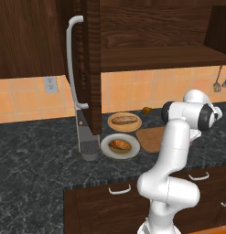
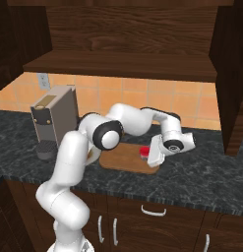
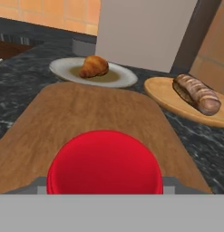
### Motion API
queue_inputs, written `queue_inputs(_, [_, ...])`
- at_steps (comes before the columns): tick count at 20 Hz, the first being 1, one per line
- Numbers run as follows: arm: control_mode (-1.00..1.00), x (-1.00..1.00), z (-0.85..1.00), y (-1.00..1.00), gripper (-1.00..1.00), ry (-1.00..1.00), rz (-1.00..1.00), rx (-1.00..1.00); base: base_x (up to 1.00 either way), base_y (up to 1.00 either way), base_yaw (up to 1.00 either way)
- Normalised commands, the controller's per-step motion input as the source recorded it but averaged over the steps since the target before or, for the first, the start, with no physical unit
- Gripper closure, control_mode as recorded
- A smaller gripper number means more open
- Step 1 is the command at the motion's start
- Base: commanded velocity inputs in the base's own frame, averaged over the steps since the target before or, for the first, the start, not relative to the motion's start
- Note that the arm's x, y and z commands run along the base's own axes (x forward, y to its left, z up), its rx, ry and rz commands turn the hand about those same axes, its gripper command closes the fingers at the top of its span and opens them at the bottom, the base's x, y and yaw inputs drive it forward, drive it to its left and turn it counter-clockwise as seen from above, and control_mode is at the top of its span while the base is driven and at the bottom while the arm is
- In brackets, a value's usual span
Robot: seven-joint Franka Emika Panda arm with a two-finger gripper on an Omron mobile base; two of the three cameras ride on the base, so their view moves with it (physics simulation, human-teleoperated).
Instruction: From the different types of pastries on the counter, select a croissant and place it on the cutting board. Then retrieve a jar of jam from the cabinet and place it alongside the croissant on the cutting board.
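The tool [image 2: 148, 156] hangs low over the cutting board [image 2: 124, 158], and the jar of jam [image 3: 104, 162] with its red lid sits right between its tips, down at the board. I cannot tell if the tool is squeezing the jar or has let go. The croissant [image 3: 94, 66] lies on its pale plate [image 3: 124, 79], past the far end of the board, straight ahead of the tool. The roll [image 3: 197, 94] is on the tan plate [image 3: 164, 95] beside it.
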Motion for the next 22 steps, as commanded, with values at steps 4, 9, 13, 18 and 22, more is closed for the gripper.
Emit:
queue_inputs(4, [-1.0, 0.01, 0.35, 0.0, -1.0, 0.06, 0.01, 0.07, 0.0, 0.0, 0.0])
queue_inputs(9, [-1.0, -0.01, 0.22, 0.02, -1.0, 0.09, 0.01, 0.07, 0.0, 0.0, 0.0])
queue_inputs(13, [-1.0, 0.0, -0.1, 0.01, -1.0, 0.18, 0.0, 0.01, 0.0, 0.0, 0.0])
queue_inputs(18, [-1.0, 0.0, -0.01, 0.0, -1.0, 0.14, 0.02, 0.01, 0.0, 0.0, 0.0])
queue_inputs(22, [-1.0, -0.08, 1.0, 0.0, -1.0, 0.0, 0.07, 0.05, 0.0, 0.0, 0.0])
